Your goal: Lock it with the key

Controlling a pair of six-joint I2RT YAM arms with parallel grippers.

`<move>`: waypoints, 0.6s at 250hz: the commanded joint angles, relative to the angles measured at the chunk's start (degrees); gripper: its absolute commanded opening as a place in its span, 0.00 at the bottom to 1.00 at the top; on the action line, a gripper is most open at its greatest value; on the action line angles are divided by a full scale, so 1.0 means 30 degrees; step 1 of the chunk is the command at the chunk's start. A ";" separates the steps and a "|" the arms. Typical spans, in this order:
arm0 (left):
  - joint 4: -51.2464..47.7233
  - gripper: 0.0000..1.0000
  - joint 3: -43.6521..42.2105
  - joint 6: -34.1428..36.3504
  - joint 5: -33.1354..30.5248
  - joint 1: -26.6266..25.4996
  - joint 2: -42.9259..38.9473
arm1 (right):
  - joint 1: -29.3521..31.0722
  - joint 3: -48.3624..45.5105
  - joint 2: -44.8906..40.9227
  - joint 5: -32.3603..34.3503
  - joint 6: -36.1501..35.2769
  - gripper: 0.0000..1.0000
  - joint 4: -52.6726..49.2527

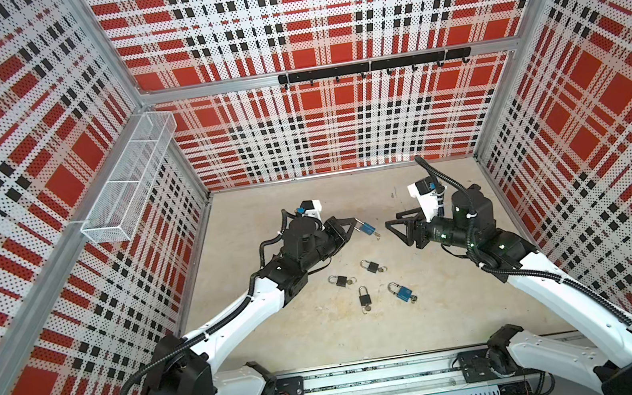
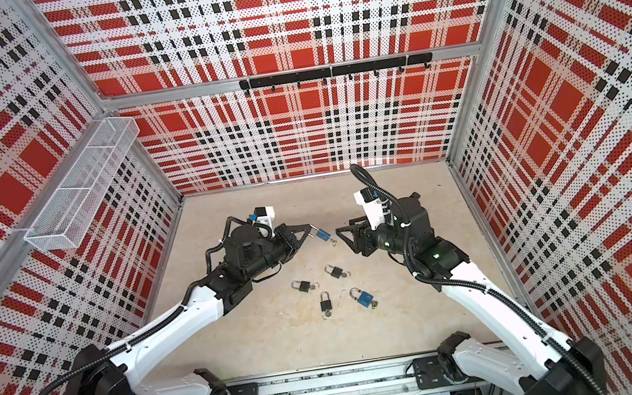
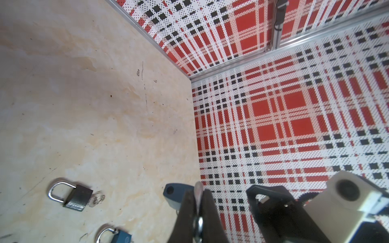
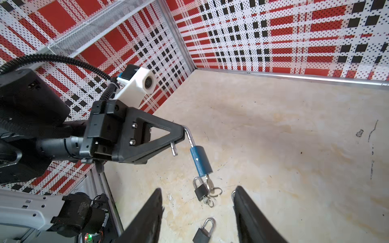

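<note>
On the beige table [image 1: 325,331] the task seems to be in its middle part. The left gripper [image 1: 352,223] is clamped tight on the shackle [image 4: 189,136] of a blue padlock [image 1: 369,228]. It holds this padlock in the air over the middle of the table, a little toward 12 o'clock. The right gripper [image 1: 392,226] stands at 3 o'clock of the padlock, near but apart from it, its jaws about half wide with nothing between them. At 6 o'clock of the held padlock, three black padlocks [image 1: 372,267] and a second blue padlock [image 1: 403,292] lie on the table, each with a key at its bottom. In the right wrist view the shackle is open: its free leg [image 4: 173,150] stands outside the body. The key [image 4: 209,185] sits in the bottom of the body, with its ring. So the pick-up is done; what is left, probably, is to press the free leg into the body and to turn the key
</note>
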 commanded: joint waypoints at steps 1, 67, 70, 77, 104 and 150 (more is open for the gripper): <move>0.0757 0.00 0.0778 -0.2274 -0.1076 -0.0343 -0.0659 | -0.0247 -0.0149 0.0584 -0.2376 0.0046 0.54 0.2151; 0.0216 0.00 0.1754 -0.2731 -0.1514 -0.1231 -0.0534 | -0.0247 0.0637 0.2293 -0.3641 -0.0653 0.49 0.2328; 0.0214 0.00 0.1780 -0.2759 -0.1521 -0.1260 -0.0492 | -0.0243 0.0638 0.2331 -0.3630 -0.0719 0.49 0.2347; 0.0213 0.00 0.1864 -0.2791 -0.1548 -0.1370 -0.0449 | -0.0247 0.0626 0.2399 -0.3668 -0.0765 0.49 0.2354; 0.0214 0.00 0.2164 -0.2818 -0.1548 -0.1563 -0.0238 | -0.0242 0.0609 0.2401 -0.3647 -0.0993 0.46 0.2343; 0.0215 0.00 0.2456 -0.2894 -0.1478 -0.1683 0.0127 | -0.0231 0.0672 0.2386 -0.3775 -0.0916 0.43 0.2694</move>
